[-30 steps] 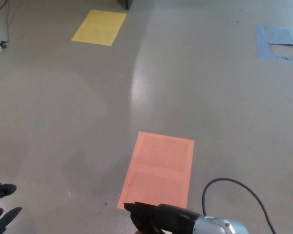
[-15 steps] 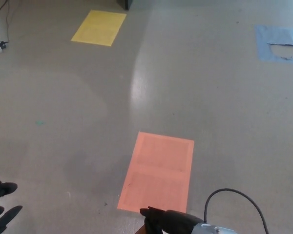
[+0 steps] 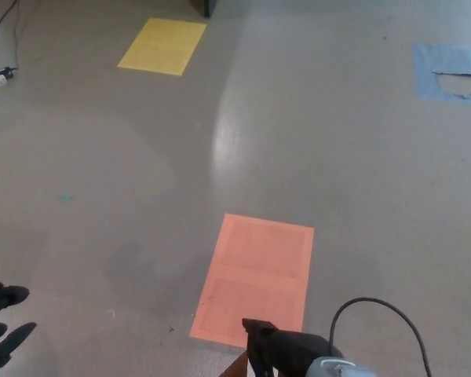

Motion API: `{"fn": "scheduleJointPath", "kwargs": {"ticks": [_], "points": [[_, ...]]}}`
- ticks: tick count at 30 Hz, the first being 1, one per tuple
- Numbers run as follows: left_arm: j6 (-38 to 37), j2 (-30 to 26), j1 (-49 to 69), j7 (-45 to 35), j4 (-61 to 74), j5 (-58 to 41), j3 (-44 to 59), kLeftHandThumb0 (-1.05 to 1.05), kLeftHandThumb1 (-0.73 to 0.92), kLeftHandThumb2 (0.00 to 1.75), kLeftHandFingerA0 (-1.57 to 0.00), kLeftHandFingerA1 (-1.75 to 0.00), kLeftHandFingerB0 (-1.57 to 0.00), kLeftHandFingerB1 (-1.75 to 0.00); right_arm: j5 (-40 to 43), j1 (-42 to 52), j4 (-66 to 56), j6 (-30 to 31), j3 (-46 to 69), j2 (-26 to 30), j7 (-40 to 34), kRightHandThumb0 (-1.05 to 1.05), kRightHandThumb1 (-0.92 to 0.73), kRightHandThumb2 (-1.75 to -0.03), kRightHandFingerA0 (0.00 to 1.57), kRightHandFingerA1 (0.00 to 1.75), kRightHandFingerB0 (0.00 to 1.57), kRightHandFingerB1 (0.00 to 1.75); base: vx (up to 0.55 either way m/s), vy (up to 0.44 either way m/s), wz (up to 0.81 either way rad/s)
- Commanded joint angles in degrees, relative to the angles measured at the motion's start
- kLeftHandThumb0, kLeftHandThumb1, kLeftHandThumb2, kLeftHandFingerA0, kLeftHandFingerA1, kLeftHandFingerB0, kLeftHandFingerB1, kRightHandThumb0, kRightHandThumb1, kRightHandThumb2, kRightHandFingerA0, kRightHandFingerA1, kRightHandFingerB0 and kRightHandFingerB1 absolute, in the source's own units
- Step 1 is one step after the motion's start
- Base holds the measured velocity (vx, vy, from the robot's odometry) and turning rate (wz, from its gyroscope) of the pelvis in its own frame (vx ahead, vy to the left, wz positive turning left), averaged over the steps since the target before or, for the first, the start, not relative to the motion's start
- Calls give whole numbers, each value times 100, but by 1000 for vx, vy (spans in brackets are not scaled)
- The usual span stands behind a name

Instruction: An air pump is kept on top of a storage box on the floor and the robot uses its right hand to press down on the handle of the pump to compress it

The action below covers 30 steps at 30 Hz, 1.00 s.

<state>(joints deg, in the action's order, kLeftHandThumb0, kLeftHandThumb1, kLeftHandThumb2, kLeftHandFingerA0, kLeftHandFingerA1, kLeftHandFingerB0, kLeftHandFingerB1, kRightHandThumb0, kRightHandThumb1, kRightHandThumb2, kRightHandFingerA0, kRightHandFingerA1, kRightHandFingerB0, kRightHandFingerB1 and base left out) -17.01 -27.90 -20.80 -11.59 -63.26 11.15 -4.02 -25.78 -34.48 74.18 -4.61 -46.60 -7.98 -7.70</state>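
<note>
Three floor patches (one orange point(image 3: 255, 280), one yellow point(image 3: 162, 45), one blue point(image 3: 447, 71)), left hand point(image 3: 1, 323) fingers spread, right hand point(image 3: 286, 353) grip unclear

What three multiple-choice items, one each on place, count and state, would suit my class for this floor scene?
1. Where is the yellow sheet?
A far left
B near centre
C far right

2. How many coloured patches lie on the floor?
A one
B three
C five

3. What state is the blue patch in?
A whole
B folded
C torn

Key: 1 A, it lies at the upper left. 2 B, yellow, orange sheet and blue. 3 C, a ragged hole shows grey floor.
</note>
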Motion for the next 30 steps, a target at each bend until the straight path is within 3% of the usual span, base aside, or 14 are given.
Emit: {"fn": "scheduleJointPath", "kwargs": {"ticks": [1, 3, 6, 9, 11, 13, 15, 17, 19, 22, 27, 28, 30], "points": [[-91, -162, 40, 21, 24, 43, 17, -51, 83, 65, -30, -35, -23, -31, -333, 230, 288, 50, 87, -5, -8, -82, -69, -107, 8, 40, 6, 26, 0, 0, 0], [-69, -180, 56, 21, 72, 72, -7, -51, 83, 65, -30, -34, -24, -31, -342, 185, 251, -97, 155, 48, -65, -82, -71, -109, 7, 40, 6, 27, 0, 0, 0], [-53, -216, 33, 16, 96, 102, -33, -51, 83, 65, -32, -35, -24, -31, -187, -155, -116, -557, 500, 305, -37, -90, -78, -115, 9, 26, 8, 16, 0, 0, 0], [-17, -263, -62, -11, 83, 113, -46, -51, 83, 65, -31, -35, -24, -31, -112, -431, -603, -991, 829, 569, -27, -90, -79, -115, 8, 27, 8, 17, 0, 0, 0], [-31, -263, -120, 15, 45, 127, -59, -51, 82, 64, -32, -35, -25, -31, 39, -569, -1505, -1442, 1186, 980, 87, -84, -77, -109, 7, 27, 6, 21, 0, 0, 0], [-29, -245, -155, -10, 19, 70, -18, -50, 82, 64, -33, -36, -25, -31, 116, -572, -2056, -1361, 1363, 1146, 322, -85, -79, -109, 7, 23, 7, 17, 0, 0, 0], [-23, -240, -174, 20, 26, 98, -41, -49, 82, 64, -33, -36, -26, -31, 375, -392, -3670, -1334, 1789, 1562, 643, -76, -74, -102, 6, 30, 5, 23, 0, 0, 0], [-16, -238, -179, 26, 24, 104, -47, -48, 82, 64, -33, -36, -25, -31, 466, -307, -4307, -1253, 1966, 1684, 764, -74, -72, -101, 5, 32, 5, 23, 0, 0, 0], [11, -247, -197, 29, 27, 126, -66, -49, 83, 65, -32, -35, -25, -31, 643, -203, -5397, -1082, 2273, 1876, 971, -77, -74, -102, 6, 23, 5, 21, 0, 0, 0], [31, -277, -246, 14, 32, 164, -96, -48, 82, 64, -33, -35, -25, -31, 997, -78, -7071, -1135, 2917, 2250, 1109, -75, -73, -102, 6, 24, 6, 27, 0, 0, 0], [54, -300, -317, 9, 26, 144, -70, -48, 82, 64, -34, -36, -26, -32, 1002, 17, -7967, -890, 3414, 2481, 1153, -81, -77, -105, 6, 16, 6, 19, 0, 0, 0], [49, -308, -335, -14, 18, 120, -50, -46, 82, 64, -34, -36, -27, -32, 928, 76, -8022, -816, 3587, 2583, 1089, -75, -73, -103, 5, 30, 4, 23, 0, 0, 0], [42, -312, -347, -37, 2, 108, -43, -46, 82, 64, -33, -36, -26, -32, 884, 147, -7907, -804, 3724, 2693, 1023, -67, -71, -104, 1, 34, 0, 28, 0, 0, 0]]}}
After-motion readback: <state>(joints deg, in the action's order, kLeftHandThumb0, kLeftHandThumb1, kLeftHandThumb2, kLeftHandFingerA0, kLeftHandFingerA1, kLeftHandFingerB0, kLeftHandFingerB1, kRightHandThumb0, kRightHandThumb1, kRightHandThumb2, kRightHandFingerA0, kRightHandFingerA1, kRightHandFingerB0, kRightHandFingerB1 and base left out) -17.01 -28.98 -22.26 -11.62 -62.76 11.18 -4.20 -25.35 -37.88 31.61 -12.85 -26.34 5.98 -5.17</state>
